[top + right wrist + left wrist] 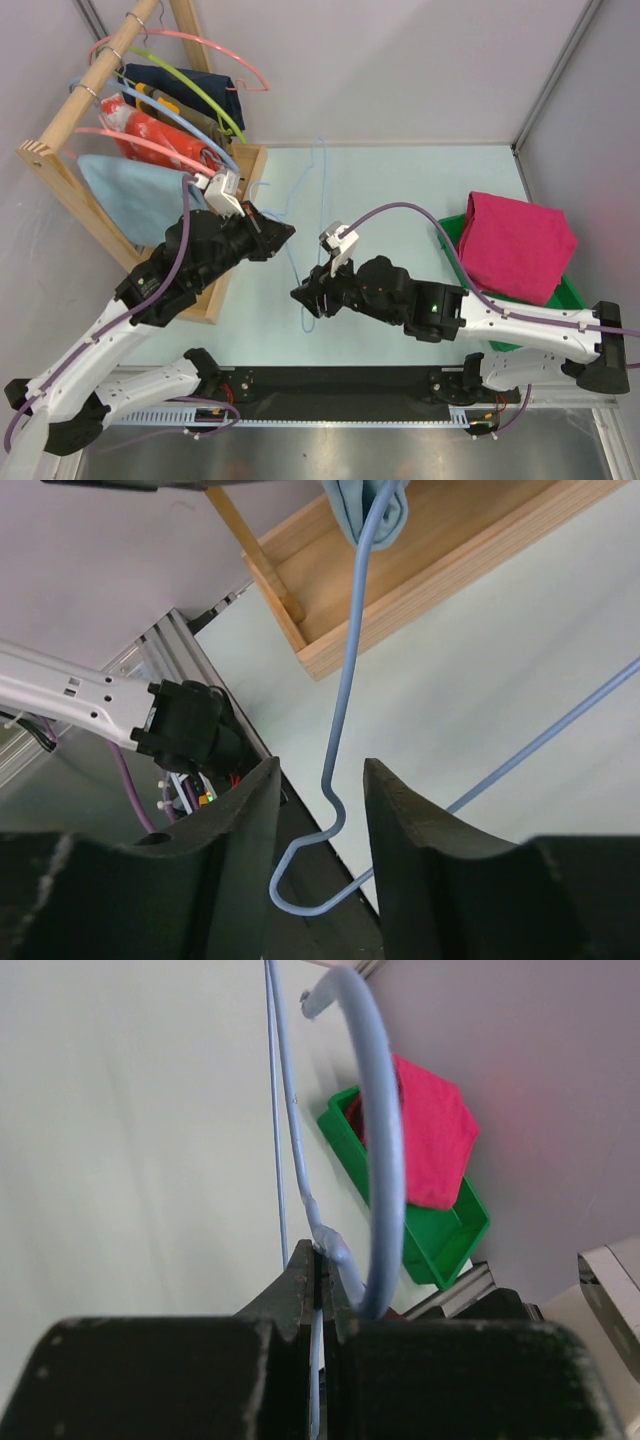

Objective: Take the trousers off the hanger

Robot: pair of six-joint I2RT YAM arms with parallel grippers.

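- Got the left tool (320, 1260) clenched tight on the hanger (385, 1160), pinching the thin wire neck right where the hook curves up past the fingertips.
- Just bare light-blue wire, running away from that tool out over the pale worktop (420, 190).
- Can see the right tool (320, 775) closing, fingers (240, 850) partly open, with a bent corner of the same wire sitting in the gap between them. Can't tell if the wire actually touches either finger.
- From the top view, both tools near each other mid-worktop, the right one a little nearer the arm bases and slightly right of the left one.
- Trousers (515, 245) well off to the right of the right tool, a folded magenta bundle sitting on top of a green tray (445, 1245) and hanging over its rim. Apart from the hanger and from both tools.
- Just left of and behind the left tool: a wooden rack (430, 570) carrying more hangers and clothes, including a pale blue cloth (120, 190).
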